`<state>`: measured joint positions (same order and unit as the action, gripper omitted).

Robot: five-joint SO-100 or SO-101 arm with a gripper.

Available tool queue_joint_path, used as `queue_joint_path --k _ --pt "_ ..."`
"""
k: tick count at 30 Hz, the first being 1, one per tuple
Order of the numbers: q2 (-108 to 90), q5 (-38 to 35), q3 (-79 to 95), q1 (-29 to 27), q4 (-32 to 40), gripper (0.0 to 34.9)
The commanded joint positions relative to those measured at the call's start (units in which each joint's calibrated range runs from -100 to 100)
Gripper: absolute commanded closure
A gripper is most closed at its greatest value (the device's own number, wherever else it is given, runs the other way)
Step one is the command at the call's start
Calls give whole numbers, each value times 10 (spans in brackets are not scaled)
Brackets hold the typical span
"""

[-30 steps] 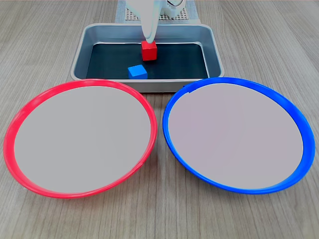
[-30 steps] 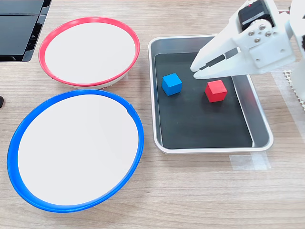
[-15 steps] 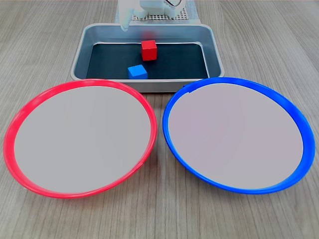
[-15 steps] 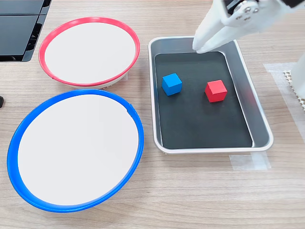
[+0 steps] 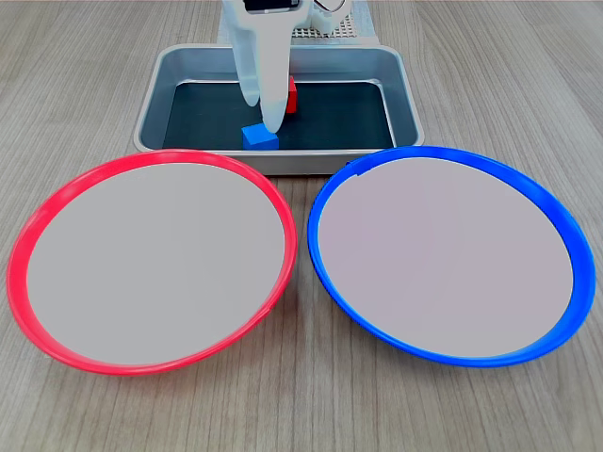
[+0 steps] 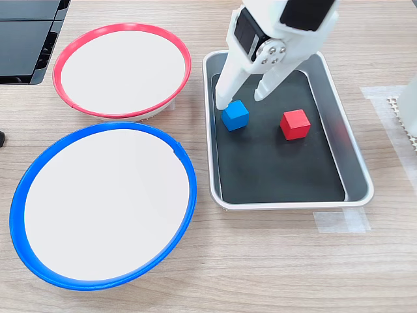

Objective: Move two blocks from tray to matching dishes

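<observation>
A: Two small cubes lie on the dark floor of the silver-grey metal tray (image 6: 355, 171)?

B: Yes. The bright blue cube (image 6: 234, 115) sits nearer the tray's rim on the dish side; the bright red cube (image 6: 295, 124) is apart from it, deeper in the tray.

A: And the white gripper (image 6: 242, 100)?

B: Over the tray, its fingers (image 6: 225, 100) spread apart, tips down beside the blue cube, gripping nothing.

A: The plates?

B: On the wooden desk (image 5: 85, 85) next to the tray: the round red-rimmed dish (image 5: 151, 261) and round blue-rimmed dish (image 5: 450, 254), neither holding a cube.
</observation>
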<state>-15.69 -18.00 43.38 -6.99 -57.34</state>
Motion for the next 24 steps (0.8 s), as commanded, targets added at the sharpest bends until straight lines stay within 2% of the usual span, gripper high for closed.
queue_joint_path --k 1,6,9,11,13,14,15,17,22,24 --pt "19 -23 -16 -10 13 153" --pt "49 -37 -25 -16 39 162" --pt "69 -48 -35 -17 47 182" --pt "78 -55 -37 -18 51 231" --pt "81 -61 -39 -15 55 319" --pt "81 -65 -41 -12 52 346" --pt "81 -71 -46 -11 41 346" --pt "75 -83 -67 -2 -8 346" --pt "60 -88 -221 60 -243 347" --pt "63 -60 -289 99 -282 347"
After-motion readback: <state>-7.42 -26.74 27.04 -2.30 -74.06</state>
